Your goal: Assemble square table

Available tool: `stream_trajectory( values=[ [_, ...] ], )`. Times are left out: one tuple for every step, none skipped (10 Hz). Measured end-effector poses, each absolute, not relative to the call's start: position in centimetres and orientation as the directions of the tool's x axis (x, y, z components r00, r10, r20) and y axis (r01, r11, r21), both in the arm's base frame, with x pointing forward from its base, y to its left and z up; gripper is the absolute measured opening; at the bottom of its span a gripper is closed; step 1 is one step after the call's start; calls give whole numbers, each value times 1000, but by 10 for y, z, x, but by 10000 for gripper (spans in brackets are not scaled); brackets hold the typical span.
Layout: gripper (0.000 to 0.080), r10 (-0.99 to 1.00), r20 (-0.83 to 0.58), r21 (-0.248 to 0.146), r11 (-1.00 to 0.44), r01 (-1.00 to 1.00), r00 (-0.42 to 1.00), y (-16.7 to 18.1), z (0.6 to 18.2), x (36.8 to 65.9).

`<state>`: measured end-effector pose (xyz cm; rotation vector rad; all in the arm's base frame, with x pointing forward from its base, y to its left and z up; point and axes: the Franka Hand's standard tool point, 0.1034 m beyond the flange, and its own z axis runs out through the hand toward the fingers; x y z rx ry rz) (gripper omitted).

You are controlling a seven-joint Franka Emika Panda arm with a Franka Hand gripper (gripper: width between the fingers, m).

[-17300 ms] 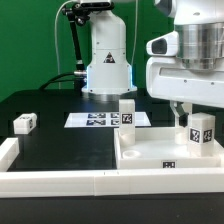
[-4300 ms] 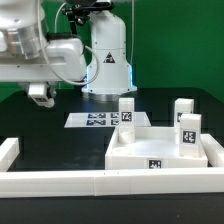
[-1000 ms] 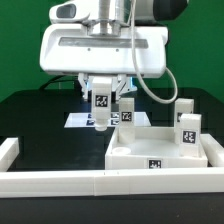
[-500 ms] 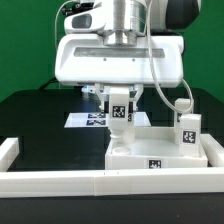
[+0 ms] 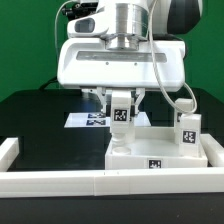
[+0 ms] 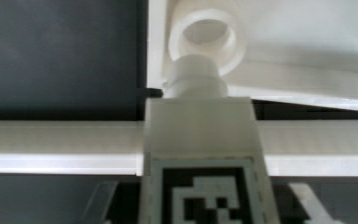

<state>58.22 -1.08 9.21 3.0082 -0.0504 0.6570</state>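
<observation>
Holding a small white leg (image 5: pixel 121 116) upright, fingers (image 5: pixel 110 100) clenched on its upper sides, above the tabletop (image 5: pixel 165 152) on the black desk (image 5: pixel 40 120). Judged light, rigid, smooth plastic; best gripped on flat opposite faces. Aligned over a screw hole (image 6: pixel 204 36).

A robotics lab bench, set up for tracked assembly trials.

You are looking at a black worktop (image 5: pixel 40 115) before a green backdrop (image 5: pixel 25 40), fenced by white bars (image 5: pixel 60 182), with a marker board (image 5: pixel 88 121) lying flat and tags printed on the white parts.
</observation>
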Motion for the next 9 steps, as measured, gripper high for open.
stream_trajectory(
  values=[
    [269,-18,417,54,-998,-45,909,-11,91,582],
    [269,-13,424,61,-997,-44,906,-11,88,581],
    [269,-10,418,62,-997,-39,908,-8,83,581],
    [269,-8,415,63,-997,-38,910,-8,81,580],
    [269,-7,411,63,-997,-36,912,-7,78,579],
    [269,-5,408,64,-997,-34,913,-5,76,578],
    [269,-3,405,64,-997,-32,914,-5,75,578],
    [269,-3,403,65,-997,-32,915,-5,73,577],
    [269,-3,403,65,-997,-32,915,-5,73,577]
  ],
)
